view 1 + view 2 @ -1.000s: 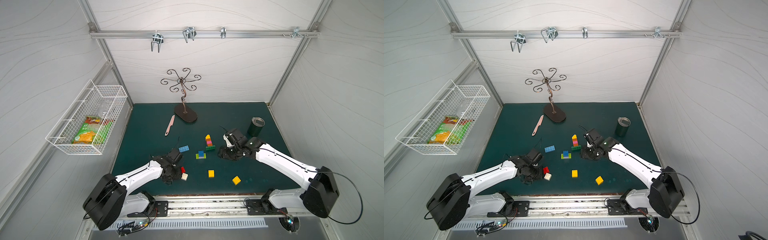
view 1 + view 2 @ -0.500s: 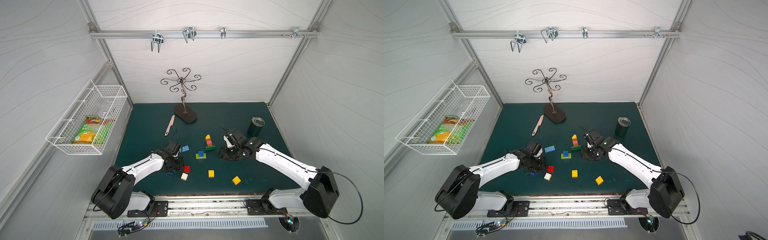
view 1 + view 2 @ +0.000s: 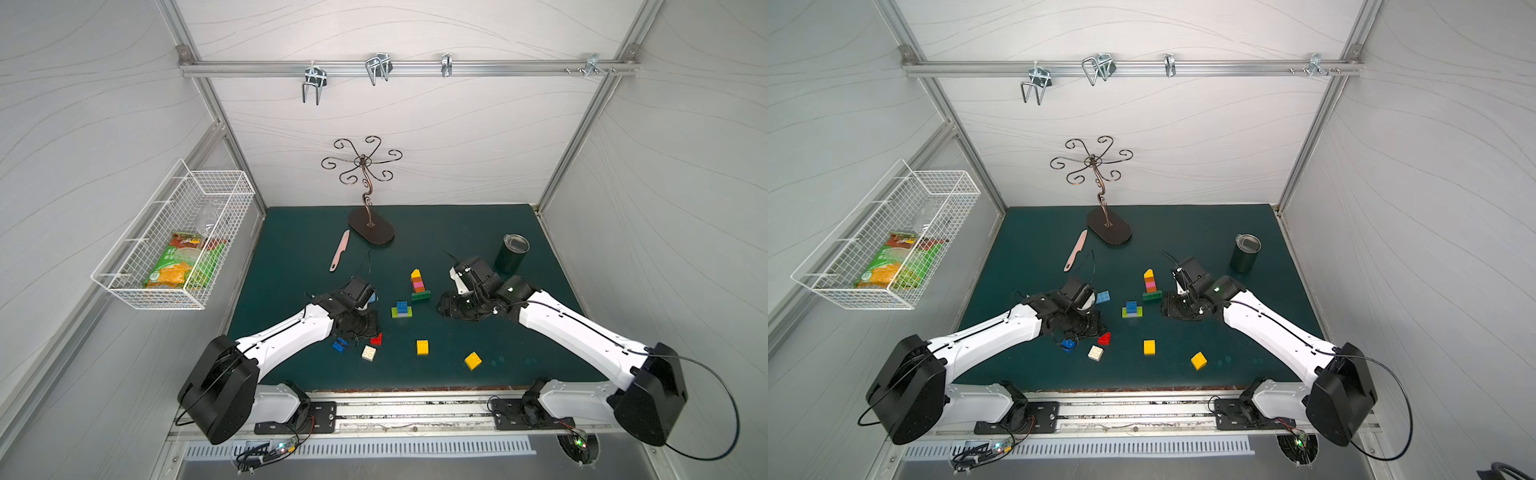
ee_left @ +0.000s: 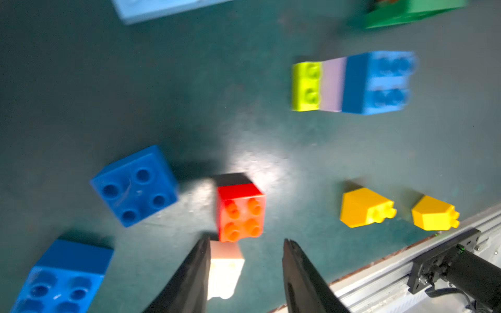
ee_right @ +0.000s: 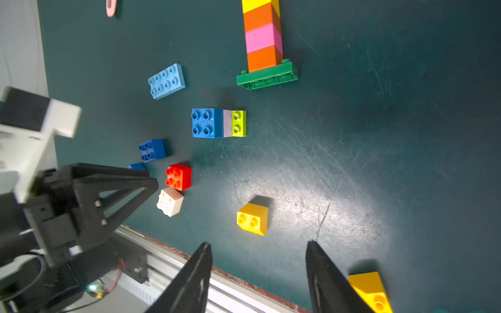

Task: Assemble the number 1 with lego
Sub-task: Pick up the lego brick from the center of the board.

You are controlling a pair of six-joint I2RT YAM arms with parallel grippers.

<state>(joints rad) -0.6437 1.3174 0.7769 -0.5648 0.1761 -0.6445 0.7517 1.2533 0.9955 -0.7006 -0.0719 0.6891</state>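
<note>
The lego tower (image 3: 419,282) of yellow, orange and pink bricks stands on a dark-green base (image 5: 267,76) mid-mat. Beside it sits a blue, lilac and lime stack (image 3: 401,309). My left gripper (image 4: 245,244) is open and low over the front-left bricks. A white brick (image 4: 225,268) lies loose against one finger, and a red brick (image 4: 240,214) sits just past the tips. Two blue bricks (image 4: 135,187) lie beside it. My right gripper (image 5: 259,244) is open and empty, right of the tower (image 3: 446,307). Two yellow bricks (image 3: 422,347) lie near the front.
A light-blue brick (image 3: 1103,296) lies by the left wrist. A pink knife (image 3: 340,256), a metal hook stand (image 3: 371,231) and a dark tumbler (image 3: 512,254) occupy the back of the mat. The mat's front edge and rail (image 5: 162,260) run close behind the front bricks.
My left arm swung away from the front edge toward the middle and its jaws opened; a blue brick now lies on the mat beside it. My right jaws opened wider.
</note>
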